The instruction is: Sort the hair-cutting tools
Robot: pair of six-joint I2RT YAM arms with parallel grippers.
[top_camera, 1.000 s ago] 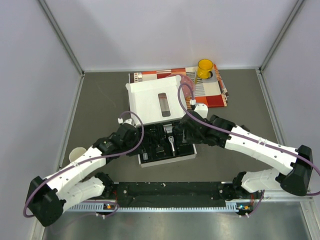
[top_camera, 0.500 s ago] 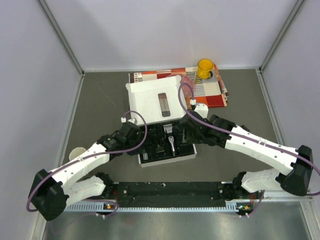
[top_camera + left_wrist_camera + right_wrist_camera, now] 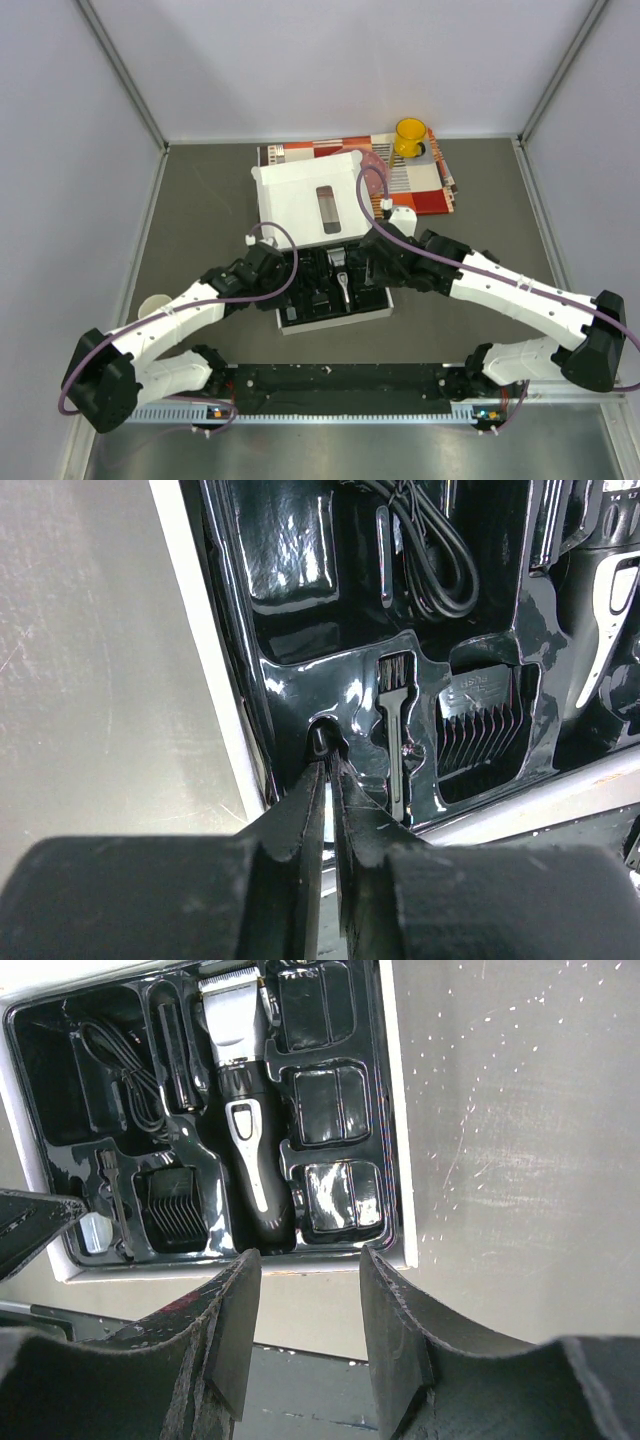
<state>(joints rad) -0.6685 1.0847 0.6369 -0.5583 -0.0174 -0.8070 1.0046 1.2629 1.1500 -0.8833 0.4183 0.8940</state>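
Note:
The white box [image 3: 292,322] holds a black moulded tray [image 3: 300,670]. In it lie the black-and-silver clipper [image 3: 245,1110], a black cord [image 3: 430,550], a small brush [image 3: 392,730], a toothed guard comb [image 3: 485,730] and a thin stick [image 3: 385,555]. The three pockets to the right of the clipper are empty. My left gripper [image 3: 327,765] is shut, its tips at a small black knob [image 3: 320,742] in a recess at the tray's left edge. My right gripper [image 3: 305,1260] is open and empty above the tray's right side.
The box's white lid [image 3: 310,200] lies open behind the tray. A patterned mat [image 3: 425,185] with a yellow cup [image 3: 410,137] is at the back right. A white paper cup [image 3: 150,305] stands at the left beside my left arm.
My left arm has shifted a little, keeping its gripper at the tray's left edge. The right arm has not moved.

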